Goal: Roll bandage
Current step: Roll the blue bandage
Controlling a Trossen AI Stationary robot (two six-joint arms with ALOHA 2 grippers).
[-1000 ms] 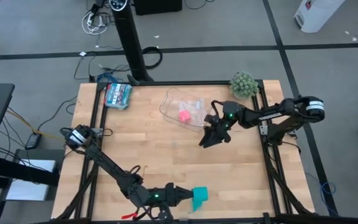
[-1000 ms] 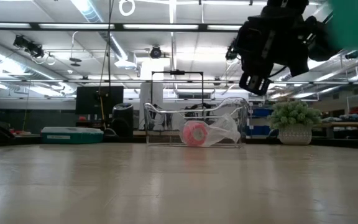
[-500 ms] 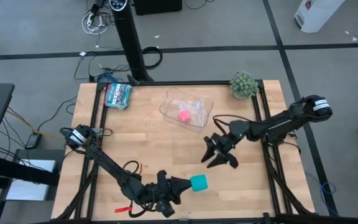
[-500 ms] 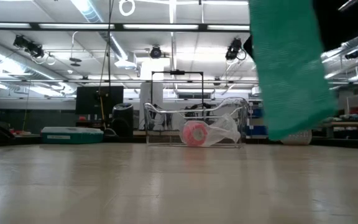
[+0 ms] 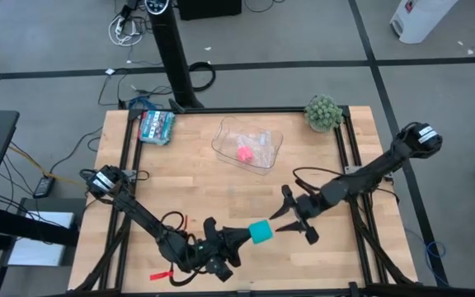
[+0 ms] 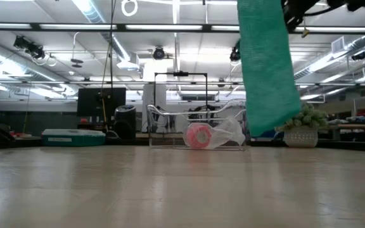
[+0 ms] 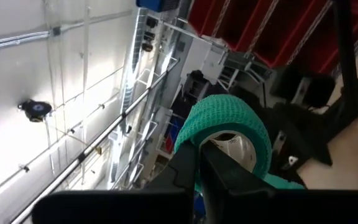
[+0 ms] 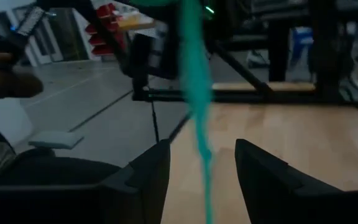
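The teal bandage is a small roll (image 5: pixel 260 232) with a white core (image 7: pixel 236 147), lifted above the table's near middle. My left gripper (image 5: pixel 239 237) is shut on it. A loose flat tail of the bandage (image 6: pixel 268 69) hangs down from the roll, its lower end clear of the table. My right gripper (image 5: pixel 293 216) stands open just right of the roll. In the right wrist view the hanging tail (image 8: pixel 194 93) passes between its two fingers (image 8: pixel 154 168); I see no touch there. My left gripper holds the bandage roll at its near rim (image 7: pixel 199 138), beside the white core, with the shut fingers (image 7: pixel 194 167) coming level from the table's left. Whether one finger sits inside the core cannot be told. The roll is lifted clear, and its tail hangs slack below.
A clear tray (image 5: pixel 264 158) with a pink roll (image 5: pixel 244 153) stands at the far middle. A flat teal-patterned packet (image 5: pixel 157 125) lies at the far left and a small potted plant (image 5: pixel 323 111) at the far right corner. Bare wood lies between.
My right gripper has swung from beside the clear tray toward the table's near edge, rolling as it went, and now stands at the bandage's tail. My left gripper has tipped upward and turned. The roll has risen and the tail now hangs straight down.
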